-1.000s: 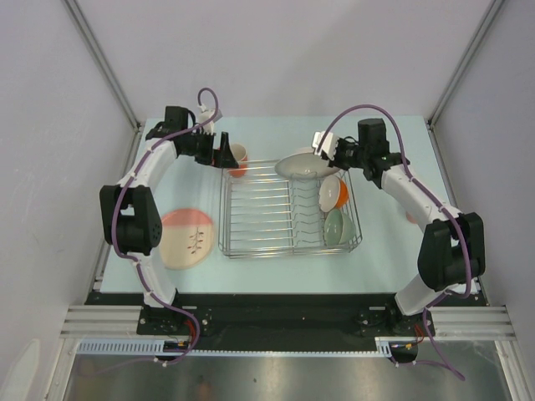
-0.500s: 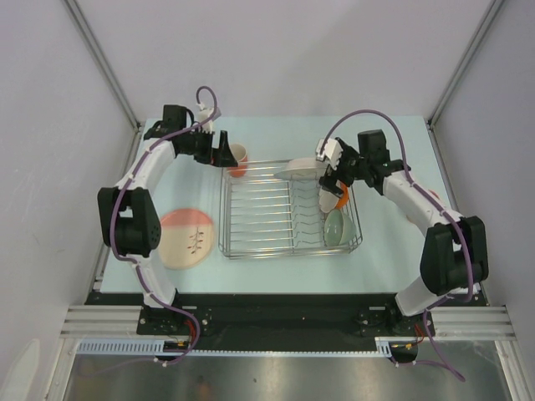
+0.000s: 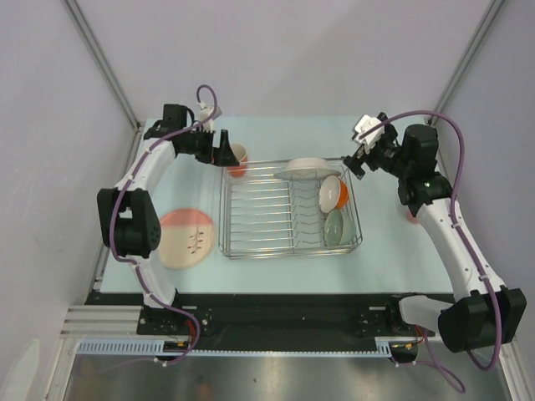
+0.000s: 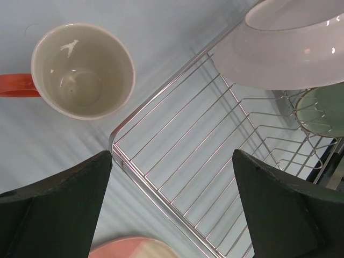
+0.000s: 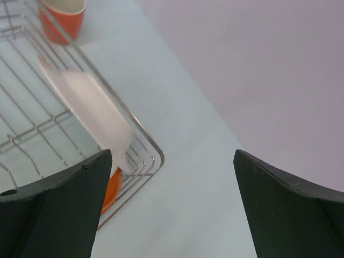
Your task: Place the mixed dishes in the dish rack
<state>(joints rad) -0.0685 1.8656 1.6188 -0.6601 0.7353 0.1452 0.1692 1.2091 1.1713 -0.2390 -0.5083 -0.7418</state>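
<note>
Now both grippers are spread wide, holding nothing: the left gripper (image 3: 224,155) hovers by the far left corner of the dish rack (image 3: 251,225), near the orange mug (image 3: 238,156) on the table (image 3: 384,251), and the right gripper (image 3: 358,159) hangs off its far right corner. The white plate (image 3: 303,168) leans along the rack's far edge, the orange-and-white bowl (image 3: 333,193) and pale green bowl (image 3: 334,226) stand at its right end, and the pink plate (image 3: 188,238) lies on the table left of it.
</note>
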